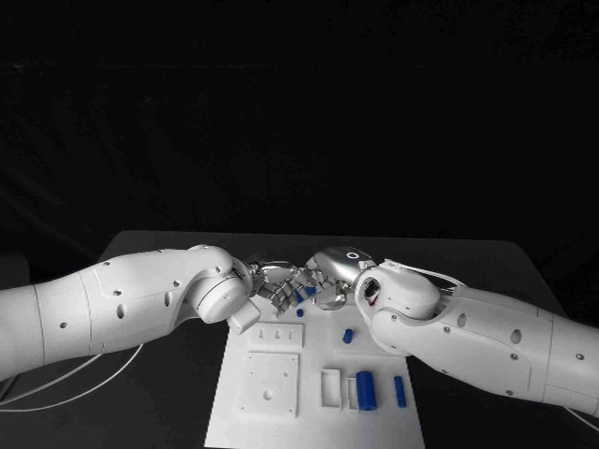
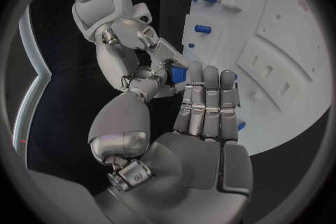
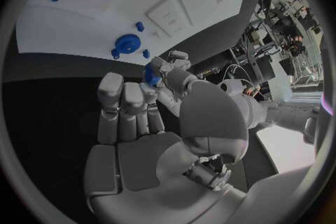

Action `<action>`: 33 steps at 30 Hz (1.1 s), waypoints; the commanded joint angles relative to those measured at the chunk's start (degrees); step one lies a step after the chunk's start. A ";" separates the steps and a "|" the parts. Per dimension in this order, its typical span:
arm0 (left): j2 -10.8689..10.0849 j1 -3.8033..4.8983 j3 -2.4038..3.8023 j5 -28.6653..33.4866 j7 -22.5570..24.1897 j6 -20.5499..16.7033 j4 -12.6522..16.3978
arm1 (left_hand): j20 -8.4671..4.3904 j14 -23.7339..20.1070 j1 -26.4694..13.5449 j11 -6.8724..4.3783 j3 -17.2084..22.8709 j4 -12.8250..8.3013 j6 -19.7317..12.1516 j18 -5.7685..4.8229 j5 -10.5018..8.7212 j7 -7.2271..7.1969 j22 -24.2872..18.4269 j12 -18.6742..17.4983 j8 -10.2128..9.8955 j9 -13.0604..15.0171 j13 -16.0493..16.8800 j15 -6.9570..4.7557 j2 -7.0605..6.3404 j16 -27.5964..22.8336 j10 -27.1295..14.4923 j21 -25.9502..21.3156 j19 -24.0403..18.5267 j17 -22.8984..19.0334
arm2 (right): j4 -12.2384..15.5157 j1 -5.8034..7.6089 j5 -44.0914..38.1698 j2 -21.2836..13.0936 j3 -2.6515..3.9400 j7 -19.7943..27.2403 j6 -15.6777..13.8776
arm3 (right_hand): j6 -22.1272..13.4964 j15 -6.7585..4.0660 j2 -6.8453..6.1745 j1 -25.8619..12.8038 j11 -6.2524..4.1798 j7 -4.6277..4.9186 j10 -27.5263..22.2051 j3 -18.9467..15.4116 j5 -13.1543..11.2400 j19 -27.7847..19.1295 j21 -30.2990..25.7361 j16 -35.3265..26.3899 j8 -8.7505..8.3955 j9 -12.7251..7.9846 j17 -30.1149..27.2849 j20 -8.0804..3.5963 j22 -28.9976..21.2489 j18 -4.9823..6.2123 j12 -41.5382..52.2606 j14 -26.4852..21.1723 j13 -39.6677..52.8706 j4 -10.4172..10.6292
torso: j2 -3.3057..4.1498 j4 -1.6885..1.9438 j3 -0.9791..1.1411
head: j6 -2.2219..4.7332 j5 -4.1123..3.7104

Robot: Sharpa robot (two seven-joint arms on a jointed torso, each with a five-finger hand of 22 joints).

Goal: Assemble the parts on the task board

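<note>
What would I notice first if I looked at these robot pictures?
First, the two silver hands meeting above the far end of the white task board: the left hand and right hand crowd fingertip to fingertip around one small blue part. Which hand really holds it is hard to tell. Next, more blue parts on the board's near end.

- The head camera is looking down from above the black table (image 1: 165, 245), taking in both arms and the whole white task board (image 1: 314, 412).
- The left wrist camera is sitting close behind the left hand (image 2: 203, 123), facing across its palm toward the board (image 2: 280, 39).
- The right wrist camera is sitting close behind the right hand (image 3: 133, 123), facing the board (image 3: 84, 11) likewise.
- All three views are sharing the board and the spot where the two hands are meeting over its far end.
</note>
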 commanded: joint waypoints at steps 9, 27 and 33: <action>0.74 0.15 0.21 0.84 1.35 0.24 -0.04 | -1.78 -0.28 0.67 0.20 0.03 -0.87 -0.20 0.47 -0.27 -0.02 0.87 -0.09 -0.43 0.12 -0.12 -0.06 0.77 0.49 0.06 0.10 -0.36 -0.09 | 0.85 -0.34 0.27 0.42 -0.06 1.61 0.33 | 5.74 -0.22 0.31 -0.38 -0.02 2.23 0.34 0.33 0.18 0.39 0.31 -0.03 0.11 0.07 0.01 0.14 0.74 3.33 -0.39 0.17 0.08 -0.06 | 0.02 -0.03 0.02 | -0.04 0.14; 0.91 0.12 0.19 1.39 1.89 0.27 -0.27 | -1.65 -0.35 4.65 0.14 1.03 -6.01 0.21 0.37 -0.21 -0.10 0.85 -0.33 -0.87 0.47 -0.42 0.02 9.30 0.52 0.26 0.17 -0.67 -0.37 | 0.70 -0.35 0.28 0.17 -0.06 1.60 0.51 | 5.76 -0.22 0.30 -0.42 -0.02 2.24 0.36 0.42 0.17 0.40 0.30 -0.05 0.08 0.06 -0.01 0.15 0.73 3.33 -0.43 0.18 0.11 -0.07 | -0.01 -0.02 0.01 | -0.07 0.04; 0.61 0.06 0.19 1.59 2.07 0.41 -0.11 | -1.65 -0.40 5.54 0.15 1.68 -7.06 0.17 0.35 -0.17 -0.08 0.83 -0.41 -1.05 0.45 -0.50 0.04 10.45 0.47 0.21 0.13 -0.75 -0.45 | 0.33 -0.35 0.28 0.07 -0.06 1.56 0.49 | 5.76 -0.22 0.30 -0.42 -0.02 2.24 0.36 0.43 0.17 0.40 0.30 -0.05 0.07 0.05 -0.01 0.15 0.73 3.33 -0.43 0.18 0.11 -0.07 | 0.01 -0.04 0.04 | -0.07 0.05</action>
